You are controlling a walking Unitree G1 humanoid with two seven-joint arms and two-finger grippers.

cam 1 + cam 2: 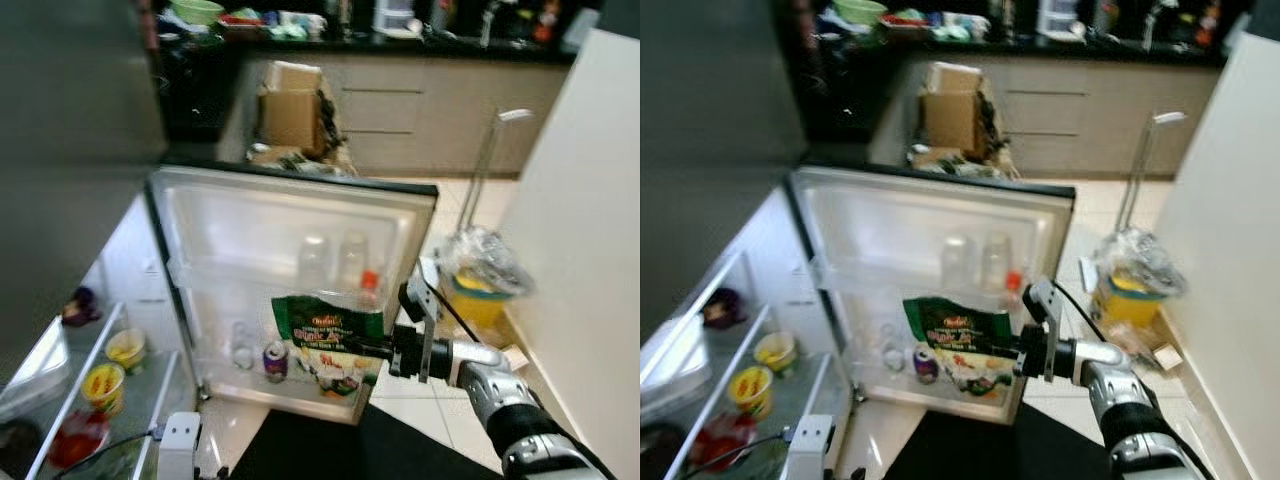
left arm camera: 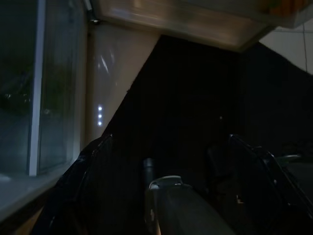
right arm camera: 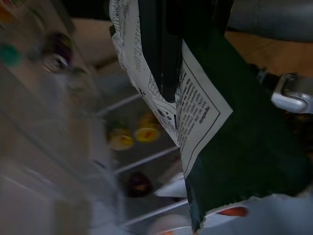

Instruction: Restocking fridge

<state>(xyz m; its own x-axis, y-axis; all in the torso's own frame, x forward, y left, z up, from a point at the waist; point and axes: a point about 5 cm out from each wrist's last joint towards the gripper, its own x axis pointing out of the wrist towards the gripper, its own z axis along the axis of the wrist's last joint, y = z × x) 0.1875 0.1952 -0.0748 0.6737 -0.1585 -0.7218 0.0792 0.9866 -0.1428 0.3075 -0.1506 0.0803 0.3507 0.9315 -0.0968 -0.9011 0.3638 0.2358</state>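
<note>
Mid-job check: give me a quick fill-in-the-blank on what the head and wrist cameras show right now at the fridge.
1. The right gripper is shut on a green ____.
2. The bag hangs in front of the fridge's open ____.
3. On the door's lowest shelf, left of the bag, stands a purple ____.
4. By the wall on the robot's right stands a ____ bucket.

Missing words: bag; door; can; yellow

Open white fridge door ahead w/ purple drink can in its bottom rack; green snack bag just right of can, glass fridge shelves at left.
</note>
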